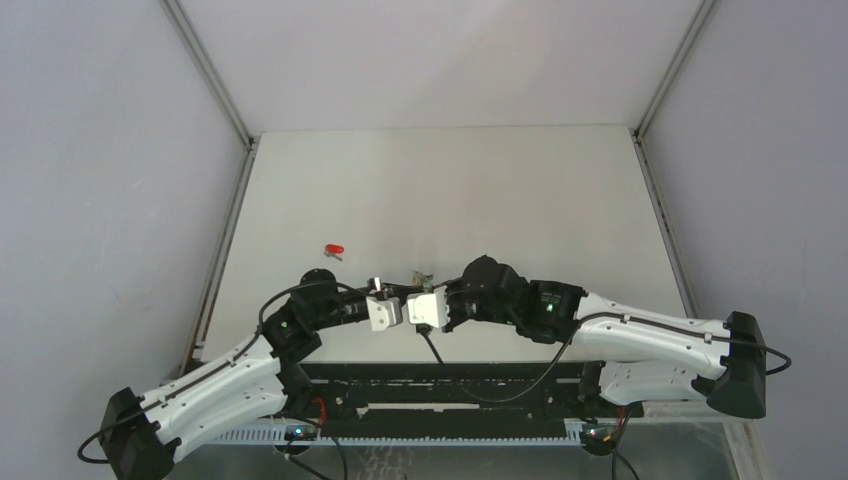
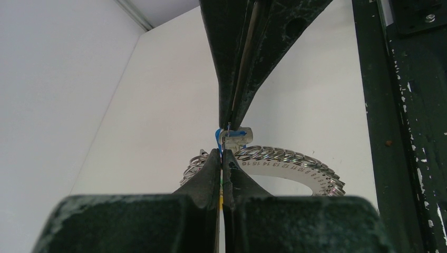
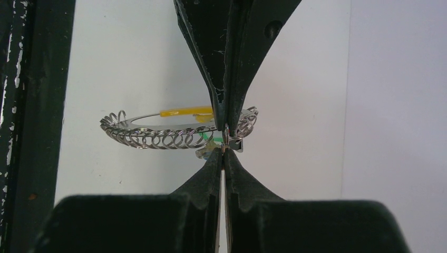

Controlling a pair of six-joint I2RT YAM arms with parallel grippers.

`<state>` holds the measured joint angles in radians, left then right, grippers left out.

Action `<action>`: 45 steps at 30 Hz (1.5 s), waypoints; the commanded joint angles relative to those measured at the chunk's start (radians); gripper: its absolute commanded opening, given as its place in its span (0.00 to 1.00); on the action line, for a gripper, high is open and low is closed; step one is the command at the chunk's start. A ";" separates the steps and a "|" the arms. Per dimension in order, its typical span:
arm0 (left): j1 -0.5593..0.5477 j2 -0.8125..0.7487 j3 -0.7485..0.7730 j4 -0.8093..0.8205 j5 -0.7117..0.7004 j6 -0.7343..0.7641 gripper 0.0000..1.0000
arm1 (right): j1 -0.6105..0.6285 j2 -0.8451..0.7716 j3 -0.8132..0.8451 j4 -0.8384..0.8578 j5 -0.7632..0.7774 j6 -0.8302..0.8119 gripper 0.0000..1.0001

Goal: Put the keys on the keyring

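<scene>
Both clamped tight, our left gripper and right gripper meet tip to tip at the blue key and the keyring. We cannot tell which grips what. Farther off, the red key lies alone on the table.

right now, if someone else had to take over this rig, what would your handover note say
Left gripper: shut, its tips meeting the right gripper's.
Right gripper: shut, tips at the edge of the keyring.
Blue key: between the two sets of tips, right at the keyring. I cannot tell which gripper holds which.
Red key: lying on the table, beyond the left gripper and to its left, with nothing touching it.
Done: the blue key has been brought to the ring, but the views do not show whether it is threaded on.
Left: get the blue key on if it is not, then fetch and thread the red key.
</scene>
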<state>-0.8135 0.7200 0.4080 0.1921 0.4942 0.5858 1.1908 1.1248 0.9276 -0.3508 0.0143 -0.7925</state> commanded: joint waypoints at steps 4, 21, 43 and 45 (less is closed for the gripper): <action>-0.007 -0.004 0.063 0.040 -0.010 0.004 0.00 | 0.001 -0.030 0.013 0.022 0.004 0.018 0.00; -0.007 0.005 0.069 0.038 0.002 0.006 0.00 | 0.000 -0.016 0.014 0.031 0.018 0.018 0.00; -0.007 -0.008 0.063 0.066 0.042 -0.010 0.00 | -0.002 0.000 0.013 0.032 0.005 0.021 0.00; -0.007 -0.010 0.061 0.071 0.047 -0.011 0.00 | -0.002 0.000 0.013 0.033 -0.002 0.021 0.00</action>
<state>-0.8135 0.7284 0.4080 0.1921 0.5030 0.5854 1.1908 1.1221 0.9276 -0.3496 0.0212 -0.7887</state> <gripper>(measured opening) 0.010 0.003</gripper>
